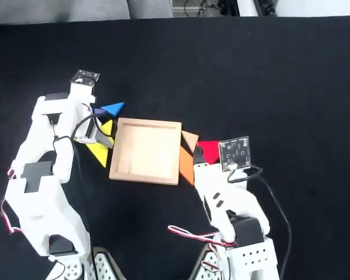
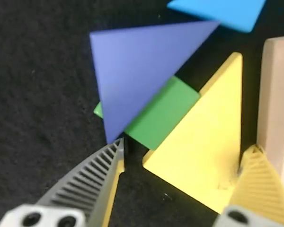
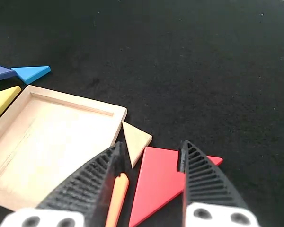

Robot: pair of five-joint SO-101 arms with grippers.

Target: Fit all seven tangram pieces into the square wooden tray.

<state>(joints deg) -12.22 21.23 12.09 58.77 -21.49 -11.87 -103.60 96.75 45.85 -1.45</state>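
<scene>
The square wooden tray (image 1: 146, 150) (image 3: 52, 146) lies empty mid-table. On its left, my left gripper (image 1: 99, 138) (image 2: 185, 149) is open, its fingers straddling a yellow triangle (image 2: 203, 137) (image 1: 100, 150) that lies just short of the tray wall (image 2: 277, 94). A green square (image 2: 158, 113) lies partly under a purple-blue triangle (image 2: 142, 71), with a light blue triangle (image 2: 217, 9) (image 1: 114, 108) beyond. On the tray's right, my right gripper (image 1: 198, 156) (image 3: 151, 149) hangs open over a red triangle (image 3: 161, 179) (image 1: 209, 147), beside a tan triangle (image 3: 135, 142) (image 1: 189, 140) and an orange piece (image 3: 116, 198) (image 1: 186, 166).
Black cloth covers the table, with wide free room behind the tray and to the far right. Both arm bases stand at the near edge. A cable (image 1: 192, 233) runs from the right arm.
</scene>
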